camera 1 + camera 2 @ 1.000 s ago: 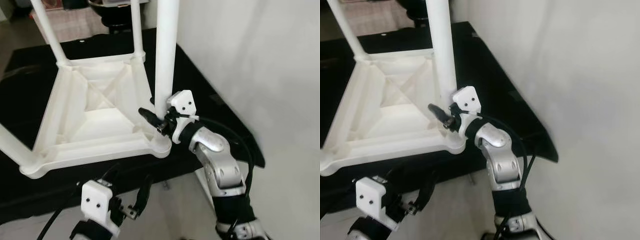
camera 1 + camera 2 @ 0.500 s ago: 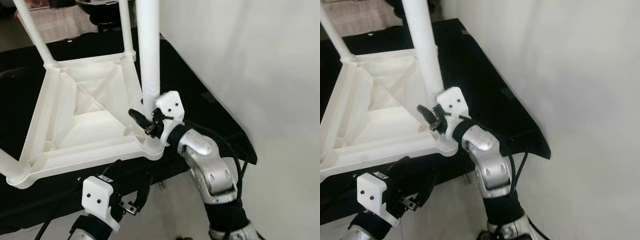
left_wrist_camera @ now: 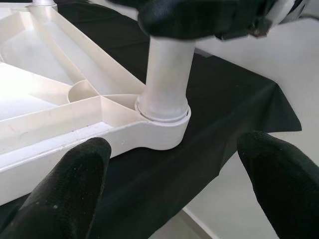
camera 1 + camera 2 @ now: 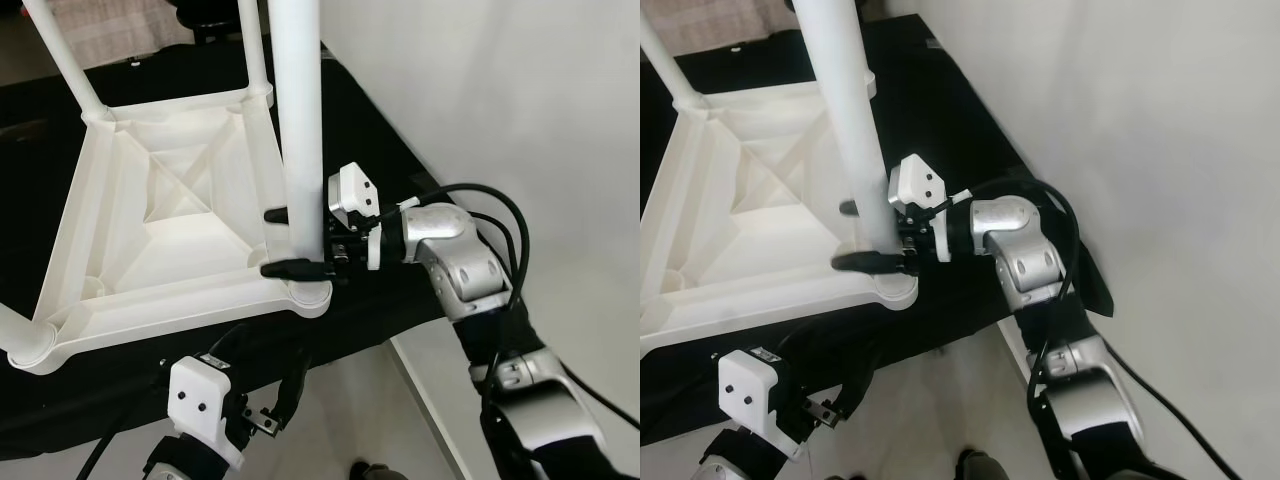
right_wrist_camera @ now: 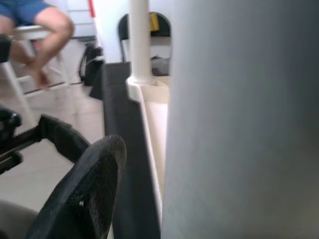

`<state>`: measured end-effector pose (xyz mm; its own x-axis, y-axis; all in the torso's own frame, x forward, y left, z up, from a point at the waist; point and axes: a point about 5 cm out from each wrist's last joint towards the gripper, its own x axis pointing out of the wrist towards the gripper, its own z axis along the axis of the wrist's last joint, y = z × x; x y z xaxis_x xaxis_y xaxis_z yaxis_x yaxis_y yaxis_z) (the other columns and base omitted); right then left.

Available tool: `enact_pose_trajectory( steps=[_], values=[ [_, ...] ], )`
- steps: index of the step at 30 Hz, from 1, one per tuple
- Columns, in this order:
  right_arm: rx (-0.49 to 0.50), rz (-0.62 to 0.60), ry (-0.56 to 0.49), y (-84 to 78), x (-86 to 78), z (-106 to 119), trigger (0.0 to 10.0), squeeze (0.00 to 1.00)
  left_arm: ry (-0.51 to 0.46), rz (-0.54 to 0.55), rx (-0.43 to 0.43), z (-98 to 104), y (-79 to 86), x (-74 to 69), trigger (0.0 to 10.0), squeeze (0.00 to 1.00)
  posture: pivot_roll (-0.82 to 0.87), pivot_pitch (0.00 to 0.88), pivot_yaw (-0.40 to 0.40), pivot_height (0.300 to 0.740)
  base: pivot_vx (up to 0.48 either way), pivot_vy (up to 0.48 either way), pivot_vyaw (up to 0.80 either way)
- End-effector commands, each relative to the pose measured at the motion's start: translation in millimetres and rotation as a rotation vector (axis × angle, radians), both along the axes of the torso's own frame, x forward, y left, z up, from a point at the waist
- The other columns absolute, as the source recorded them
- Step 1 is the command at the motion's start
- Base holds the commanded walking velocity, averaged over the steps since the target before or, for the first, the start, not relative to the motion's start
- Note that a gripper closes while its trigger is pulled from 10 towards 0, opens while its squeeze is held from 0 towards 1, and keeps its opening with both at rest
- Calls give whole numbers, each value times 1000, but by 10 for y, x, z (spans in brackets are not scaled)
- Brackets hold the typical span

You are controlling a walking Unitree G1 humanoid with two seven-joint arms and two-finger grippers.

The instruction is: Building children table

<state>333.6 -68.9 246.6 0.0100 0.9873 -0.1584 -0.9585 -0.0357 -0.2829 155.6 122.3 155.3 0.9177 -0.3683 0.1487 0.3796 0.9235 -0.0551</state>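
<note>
A white plastic children's table (image 4: 180,235) lies upside down on a black-covered surface, its legs pointing up. My right gripper (image 4: 290,242) is open around the near right leg (image 4: 298,120) just above its socket (image 3: 164,119), one black finger on each side. That leg looms close in the right wrist view (image 5: 239,124), beside one finger (image 5: 87,194). My left gripper (image 4: 262,372) hangs below the table's front edge, open with nothing between its fingers (image 3: 65,184).
Three other legs stand at the far left (image 4: 62,60), far right (image 4: 252,45) and near left (image 4: 10,325) corners. A white wall (image 4: 520,100) runs close along the right. The black cover (image 4: 400,160) ends beside my right arm. A person sits on a chair (image 5: 45,30) farther off.
My right gripper has turned from beside the leg to reaching around it, and its elbow has swung out to the right. The camera has shifted. The left gripper stays put.
</note>
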Motion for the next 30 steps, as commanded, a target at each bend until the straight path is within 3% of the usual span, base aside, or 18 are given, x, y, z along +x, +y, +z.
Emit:
enact_pose_trajectory(
  steps=[1, 4, 5, 6, 13, 19, 20, 21, 22, 24, 25, 26, 27, 28, 29, 30],
  values=[
    [-16, 65, 0, 31, 0, 30, 10000, 0, 19, -4, 5, -9, -10, -43, 10000, 0, 14, 253, -25, 740, 0, 0, 0],
    [-20, 94, 16, 31, 33, 69, 10000, 0, 22, -3, 5, -5, -12, -59, 10000, 0, 23, 259, -23, 740, 0, 0, 0],
    [-24, 116, 27, 35, 68, 112, 6157, 0, 27, -3, 7, -3, -12, -75, 10000, 0, 31, 265, -20, 740, 0, 0, 0],
    [-29, 146, 32, 32, 97, 151, 0, 0, 31, -4, 8, -2, -12, -89, 10000, 0, 37, 267, -20, 740, 0, 0, 0],
    [-55, 208, 34, -26, 165, 194, 0, 0, 39, -5, 9, -5, -20, -110, 10000, 0, 36, 266, -25, 740, 0, 0, 0],
    [-51, 151, 30, -114, 191, 120, 0, 0, 39, -2, 8, -13, -32, -108, 10000, 0, 26, 258, -35, 740, 0, 0, 0],
    [-45, 46, 45, -145, 206, 29, 0, 0, 39, 0, 7, -16, -33, -105, 10000, 0, 16, 254, -45, 740, 0, 0, 0],
    [-45, 46, 45, -145, 206, 29, 0, 0, 39, 0, 7, -16, -33, -105, 10000, 0, 16, 254, -45, 740, 0, 0, 0],
    [-20, -130, 98, -143, 174, -176, 0, 0, 38, 2, 6, -19, -28, -102, 10000, 0, 10, 251, -48, 740, 0, 0, 0],
    [-20, -130, 98, -143, 174, -176, 0, 0, 38, 2, 6, -19, -28, -102, 10000, 0, 10, 251, -48, 740, 0, 0, 0],
    [4, -391, 188, -121, 109, -468, 0, 0, 37, 2, 7, -20, -18, -97, 10000, 0, 12, 246, -41, 740, 0, 0, 0],
    [4, -391, 188, -121, 109, -468, 0, 0, 37, 2, 7, -20, -18, -97, 10000, 0, 12, 246, -41, 740, 0, 0, 0],
    [33, -681, 261, -70, -81, -747, 0, 0, 35, -1, 12, -23, -4, -83, 10000, 0, 1, 250, -21, 740, 0, 0, 0],
    [33, -681, 261, -70, -81, -747, 0, 0, 35, -1, 12, -23, -4, -83, 10000, 0, 1, 250, -21, 740, 0, 0, 0],
    [56, -888, 309, -85, -223, -882, 0, 0, 35, -5, 16, -31, 10, -66, 10000, 0, -13, 236, -12, 740, 0, 0, 0],
    [92, -1003, 313, -56, -245, -892, 0, 0, 34, -10, 18, -39, 17, -45, 10000, 0, -24, 225, -8, 740, 0, 0, 0]
  ],
)
